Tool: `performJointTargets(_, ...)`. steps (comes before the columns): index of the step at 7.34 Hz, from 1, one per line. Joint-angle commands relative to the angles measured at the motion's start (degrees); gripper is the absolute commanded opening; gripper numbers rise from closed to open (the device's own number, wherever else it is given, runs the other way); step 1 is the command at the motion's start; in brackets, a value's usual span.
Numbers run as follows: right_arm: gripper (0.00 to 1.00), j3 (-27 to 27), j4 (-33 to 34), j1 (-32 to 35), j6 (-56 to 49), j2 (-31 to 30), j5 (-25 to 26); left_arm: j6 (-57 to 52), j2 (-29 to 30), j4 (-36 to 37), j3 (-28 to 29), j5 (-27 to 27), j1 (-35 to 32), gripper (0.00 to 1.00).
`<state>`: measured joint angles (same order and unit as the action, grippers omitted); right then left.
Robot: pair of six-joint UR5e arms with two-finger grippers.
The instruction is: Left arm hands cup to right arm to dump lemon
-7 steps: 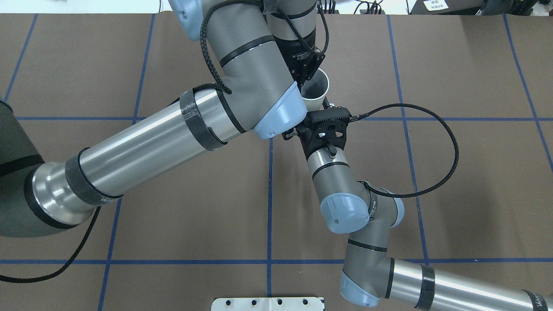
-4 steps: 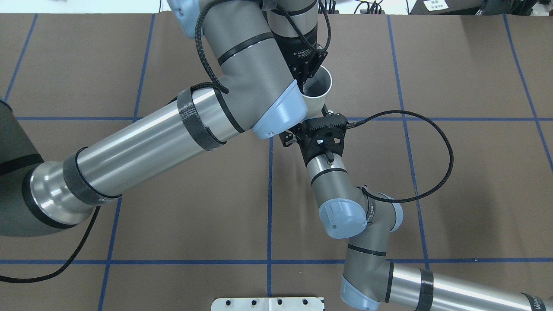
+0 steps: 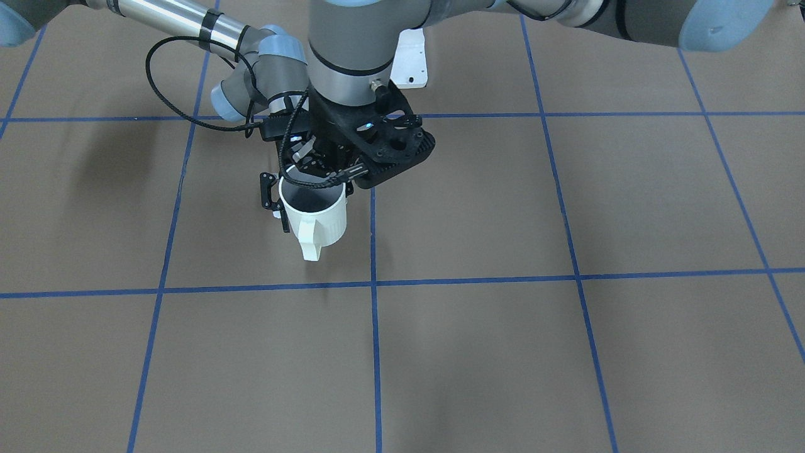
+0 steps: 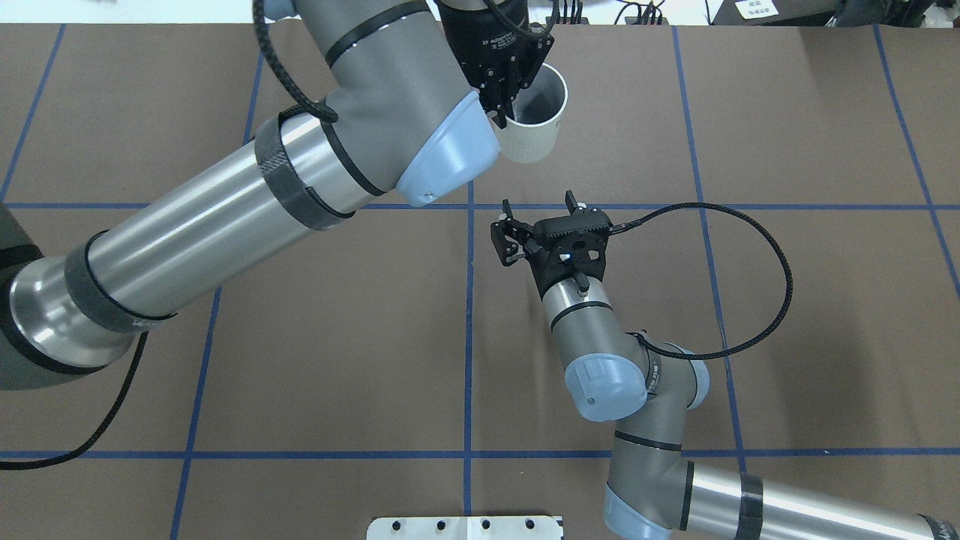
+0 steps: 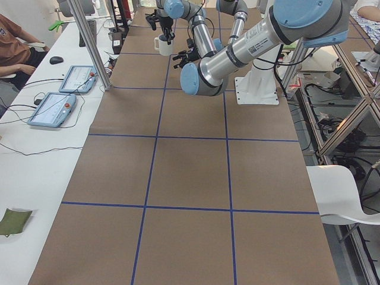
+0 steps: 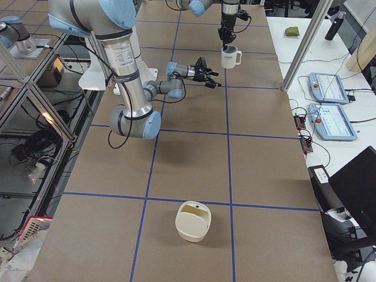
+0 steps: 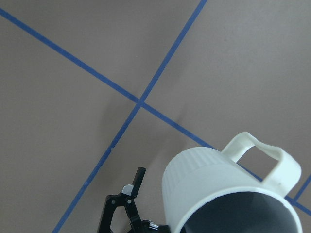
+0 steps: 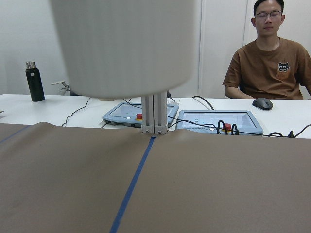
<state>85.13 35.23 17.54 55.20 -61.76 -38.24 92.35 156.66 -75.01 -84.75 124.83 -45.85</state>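
Observation:
My left gripper (image 4: 505, 107) is shut on the near rim of the white cup (image 4: 531, 114) and holds it upright above the table. The cup also shows in the front view (image 3: 316, 216), handle toward that camera, and in the left wrist view (image 7: 214, 189). Its inside looks grey; the lemon is not visible. My right gripper (image 4: 538, 211) is open and empty, pointing at the cup from a short gap below it. One of its fingers (image 3: 268, 192) shows beside the cup. The cup's blurred wall (image 8: 126, 43) fills the top of the right wrist view.
A cream bowl-like container (image 6: 192, 221) stands on the brown mat toward the robot's right end. A white mount plate (image 4: 465, 527) lies at the robot's edge. Tablets (image 6: 332, 120) and a seated operator (image 8: 269, 63) are beyond the far edge.
My left arm has carried the cup up and away from the robot. The right gripper, earlier hidden close under the cup, now stands apart from it and open.

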Motion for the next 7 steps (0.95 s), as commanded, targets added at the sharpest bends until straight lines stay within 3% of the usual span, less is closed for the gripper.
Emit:
performJointTargets(1, 1.0, 0.12, -5.42, 1.79, -0.09, -4.4, -1.92, -7.4, -10.61, 1.96, -11.94, 0.41, -1.17, 0.0)
performJointTargets(3, 1.0, 0.21, -5.53, 4.68, -0.09, -6.69, -4.46, -18.63, -26.76, 1.97, -24.44, 0.32, -3.36, 0.0)
performJointTargets(4, 1.0, 0.21, -5.53, 7.13, -0.09, -6.96, -9.09, -24.52, -34.07, 1.8, -28.85, -0.29, -3.81, 0.0)
performJointTargets(7, 1.0, 0.74, -5.53, 18.46, -0.53, -9.86, -29.89, -45.1, -51.93, -3.35, -32.14, -0.12, -8.98, 0.0)
